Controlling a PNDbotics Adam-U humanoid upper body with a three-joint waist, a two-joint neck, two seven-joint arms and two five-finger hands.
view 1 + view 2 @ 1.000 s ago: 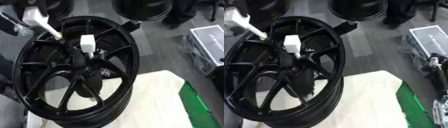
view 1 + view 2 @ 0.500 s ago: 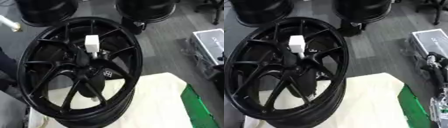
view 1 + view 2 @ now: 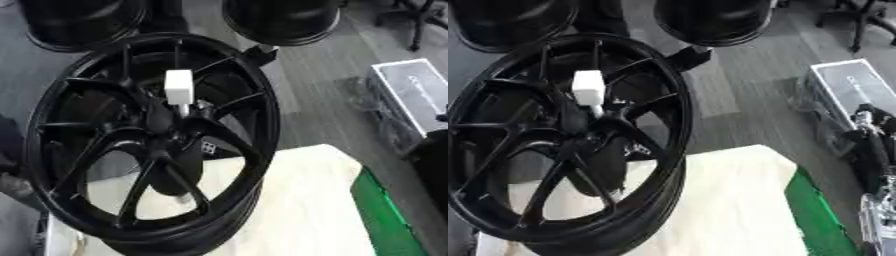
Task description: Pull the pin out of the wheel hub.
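The white block-headed pin (image 3: 178,87) sits in the tilted black spoked wheel hub (image 3: 153,145); the left hand is not in view and the right shows only as a dark arm with silver parts at the right edge of the right eye view, so their state cannot be told.

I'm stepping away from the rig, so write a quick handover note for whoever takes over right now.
Left hand: not in view.
Right hand: only a dark arm with silver parts shows at the right edge of the right eye view; cannot tell whether it is open or shut.
The black wheel stands tilted on the cream-covered table. The white pin is seated at the hub, its block-shaped head sticking out above the centre.
Done: another white pin has been carried away from the wheel; no hand is on the pin at the hub.
Left: bring a hand to the white head, grasp it, and pull the pin out of the hub.
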